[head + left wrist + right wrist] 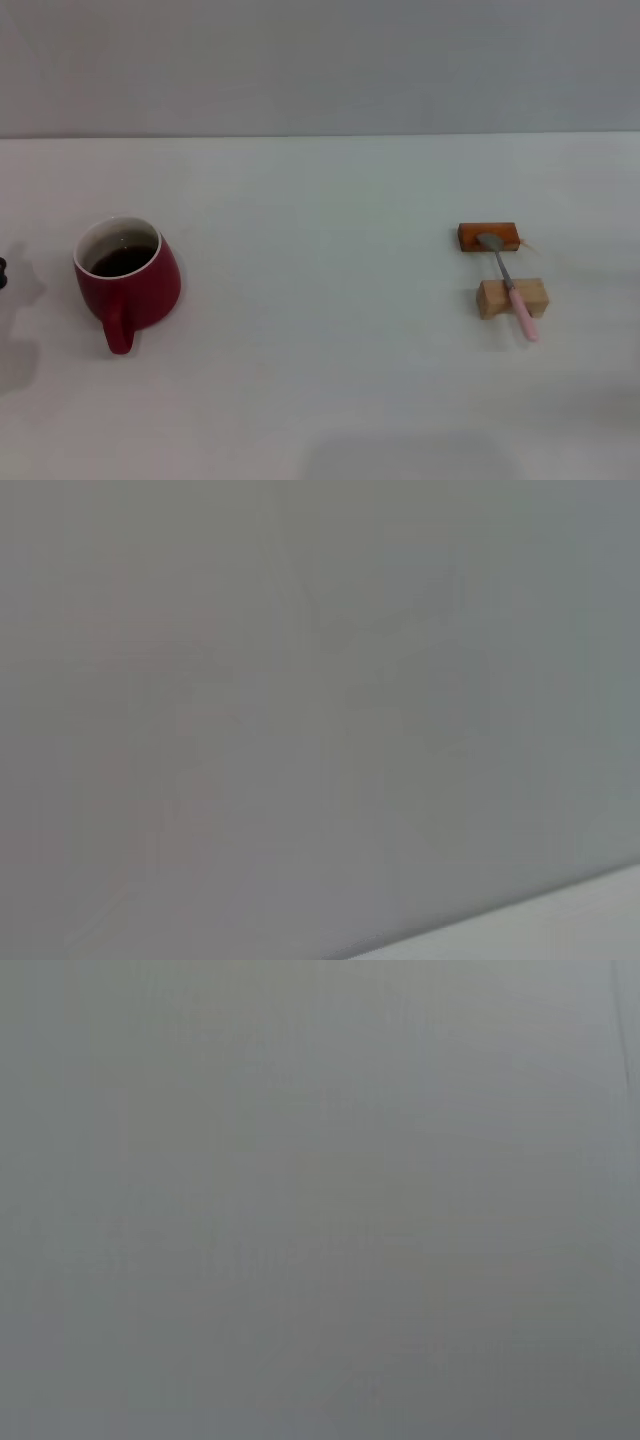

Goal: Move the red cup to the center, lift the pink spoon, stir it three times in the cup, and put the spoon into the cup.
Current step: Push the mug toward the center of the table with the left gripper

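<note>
Neither tool is showing itself clearly. At the far left edge of the head view only a small dark sliver (2, 272) is peeking in, level with the cup, and whether it belongs to the left tool I cannot tell; nor can I tell if that tool is released or clenched. The right tool is sitting out of every view, so its state cannot be told either. Both wrist cameras are looking at plain grey, with just a pale strip in one corner of the left wrist view.

Moving outward, the red cup (128, 281) is standing upright on the left side of the white desk (320, 390), near that dark sliver but apart from it. Its handle is pointing toward the robot, and dark liquid is lying inside against the white inner wall.

Well apart, over on the right side, the pink spoon (510, 285) is lying bridged across two small blocks. Its metal bowl is resting on the orange-brown block (470, 237), the farther one, and its pale pink handle is crossing the light wooden block (492, 298), with the tip overhanging toward the robot.
</note>
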### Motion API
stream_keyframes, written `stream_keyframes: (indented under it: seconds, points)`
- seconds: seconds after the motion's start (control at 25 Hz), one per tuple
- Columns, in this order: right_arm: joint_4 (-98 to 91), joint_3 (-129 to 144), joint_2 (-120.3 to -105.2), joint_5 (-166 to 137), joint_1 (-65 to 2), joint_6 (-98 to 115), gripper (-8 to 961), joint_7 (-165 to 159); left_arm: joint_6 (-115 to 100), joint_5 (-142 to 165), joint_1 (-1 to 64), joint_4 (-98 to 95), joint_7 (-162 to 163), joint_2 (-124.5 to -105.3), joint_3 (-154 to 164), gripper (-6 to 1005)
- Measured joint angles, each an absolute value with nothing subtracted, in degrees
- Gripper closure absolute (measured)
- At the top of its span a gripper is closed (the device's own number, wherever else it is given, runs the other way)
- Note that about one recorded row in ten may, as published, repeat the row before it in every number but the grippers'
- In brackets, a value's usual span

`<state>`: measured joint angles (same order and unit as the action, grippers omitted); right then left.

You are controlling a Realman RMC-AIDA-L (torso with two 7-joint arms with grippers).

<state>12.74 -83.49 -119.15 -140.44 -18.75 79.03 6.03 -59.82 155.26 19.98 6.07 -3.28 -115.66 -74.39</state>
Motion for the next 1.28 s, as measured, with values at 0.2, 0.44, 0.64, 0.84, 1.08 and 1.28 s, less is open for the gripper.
stream_keyframes:
  seconds: [0.2, 0.44, 0.64, 0.84, 1.08, 1.28]
  points:
    - [12.76, -83.49, -119.18, -140.52, -18.76, 79.03, 301, 5.92, -59.25, 155.63, 20.15, 5.99, -6.37, -116.03, -72.50, 1002]
    - [12.84, -83.49, -119.18, -140.54, -18.83, 79.03, 300, 5.73, -58.27, 155.77, 20.97, 5.98, -8.58, -116.49, -69.26, 1002]
    - [12.84, -83.49, -119.18, -140.54, -18.98, 79.02, 300, 5.72, -58.26, 155.85, 21.70, 6.01, -8.86, -117.03, -67.00, 1002]
    - [12.83, -83.49, -119.16, -140.54, -19.08, 79.01, 301, 5.76, -58.26, 156.06, 22.02, 6.21, -9.05, -117.27, -65.78, 1001]
    - [12.69, -83.49, -119.02, -140.54, -19.30, 78.95, 301, 5.93, -58.28, 156.09, 22.60, 6.44, -9.05, -117.32, -63.66, 1001]
    - [12.46, -83.49, -118.95, -140.54, -19.51, 78.80, 300, 6.03, -58.76, 156.09, 22.70, 6.63, -9.06, -117.46, -61.62, 1001]
